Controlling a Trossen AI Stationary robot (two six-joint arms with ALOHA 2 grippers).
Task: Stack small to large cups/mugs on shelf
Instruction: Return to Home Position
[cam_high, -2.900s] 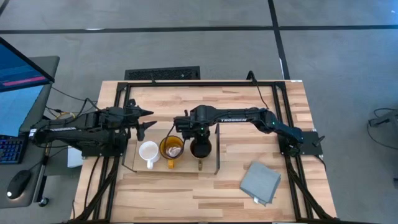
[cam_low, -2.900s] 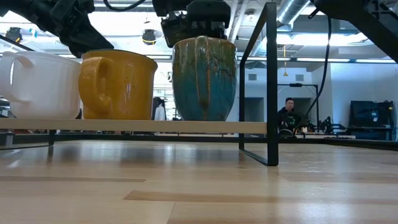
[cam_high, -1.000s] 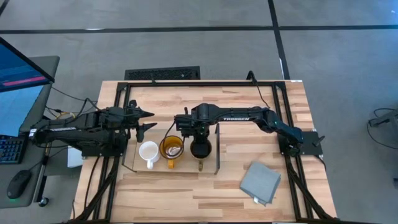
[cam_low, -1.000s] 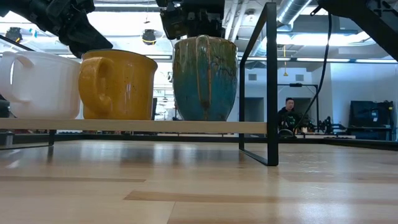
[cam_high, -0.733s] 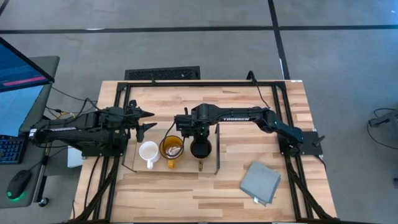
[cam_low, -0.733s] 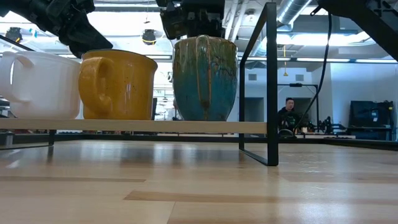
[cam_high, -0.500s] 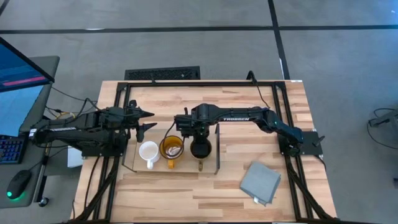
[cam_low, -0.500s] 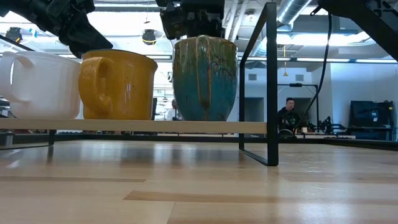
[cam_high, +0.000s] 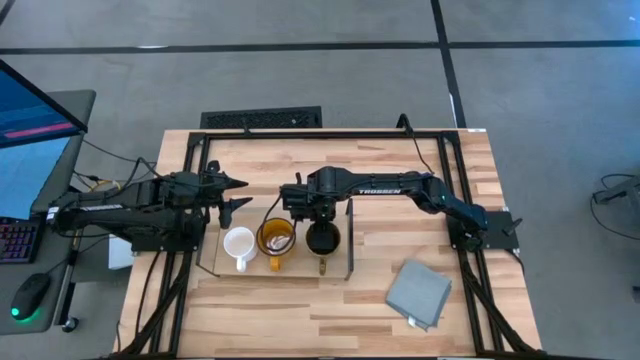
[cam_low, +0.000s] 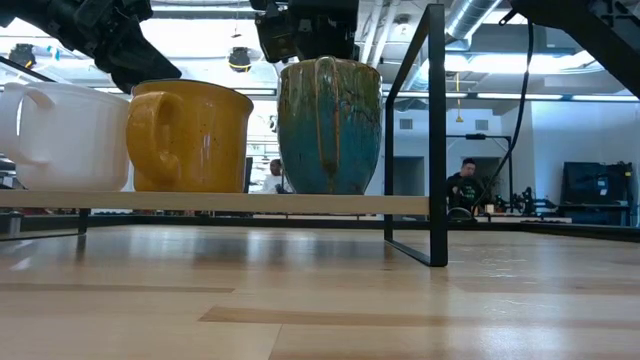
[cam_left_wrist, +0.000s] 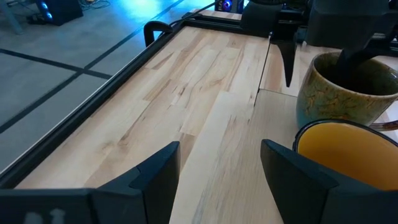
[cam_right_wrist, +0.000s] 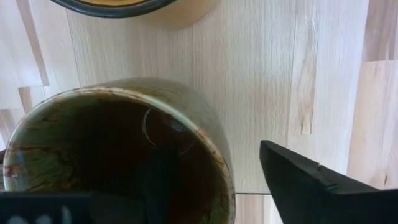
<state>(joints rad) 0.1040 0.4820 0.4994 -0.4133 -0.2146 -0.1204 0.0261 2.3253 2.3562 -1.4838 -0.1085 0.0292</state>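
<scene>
- While the right end effector (cam_right_wrist: 214, 158) hangs directly over the brown mug (cam_right_wrist: 118, 155), its fingers are spread. One shows against the mug's dark inside and the other outside the wall. Neither visibly presses the wall, so it grips nothing.
- That mug stands upright at the right end of the shelf (cam_high: 300, 270), just beside the yellow mug (cam_high: 276, 238). The white mug (cam_high: 239, 243) stands at the left end, so the row runs small to large, with all three handles facing the low camera.
- The relation that matters is vertical: the brown mug lies straight below the right end effector, with its long axis upright. A straight lift probably has to come first, until the inner finger clears the rim, and only then a retreat toward the arm's base at the worktop (cam_high: 300, 325) edge. Pulling sideways too early could drag or tip the mug.
- The left end effector (cam_left_wrist: 221, 165), fingers spread and empty, waits just behind the shelf's left part, nearer the white and yellow mugs.
- Compared with the earlier low view, the right end effector sits slightly higher above the brown mug's rim. The mugs, the shelf, the left arm and the grey cloth (cam_high: 419, 292) are unmoved.
</scene>
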